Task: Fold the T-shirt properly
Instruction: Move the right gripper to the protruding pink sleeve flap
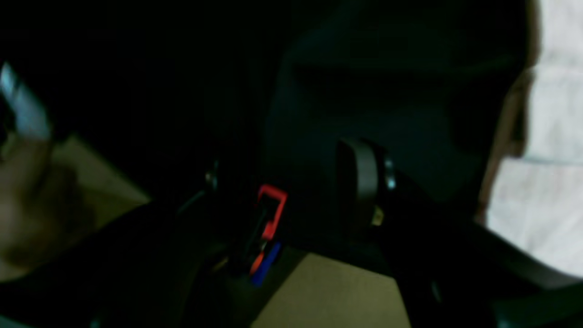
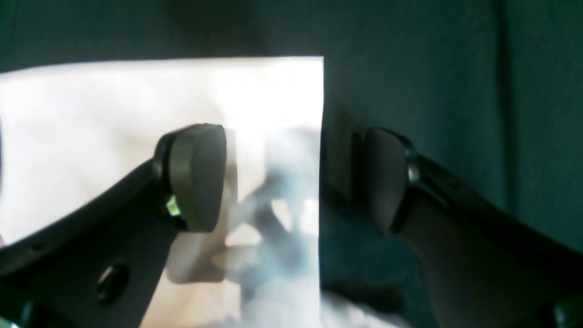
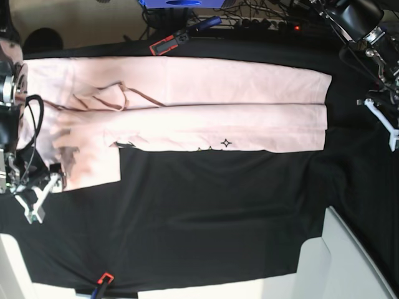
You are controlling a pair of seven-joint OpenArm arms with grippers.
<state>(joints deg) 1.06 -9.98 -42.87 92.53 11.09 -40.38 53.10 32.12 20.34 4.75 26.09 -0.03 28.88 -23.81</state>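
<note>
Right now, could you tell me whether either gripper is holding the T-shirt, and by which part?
Nothing is held. The right gripper rests open astride an edge of the T-shirt; the left gripper is off the shirt, partly open.

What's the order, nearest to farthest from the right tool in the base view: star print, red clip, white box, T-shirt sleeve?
1. T-shirt sleeve, under the right tool.
2. Red clip, bottom edge.
3. Star print, shirt's middle.
4. White box, opposite bottom corner.

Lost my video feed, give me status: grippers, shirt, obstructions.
Right gripper open, straddling the sleeve edge of the pale pink cotton T-shirt. Left gripper partly open. Shirt partly folded on the black table cloth. Nothing on it.
</note>
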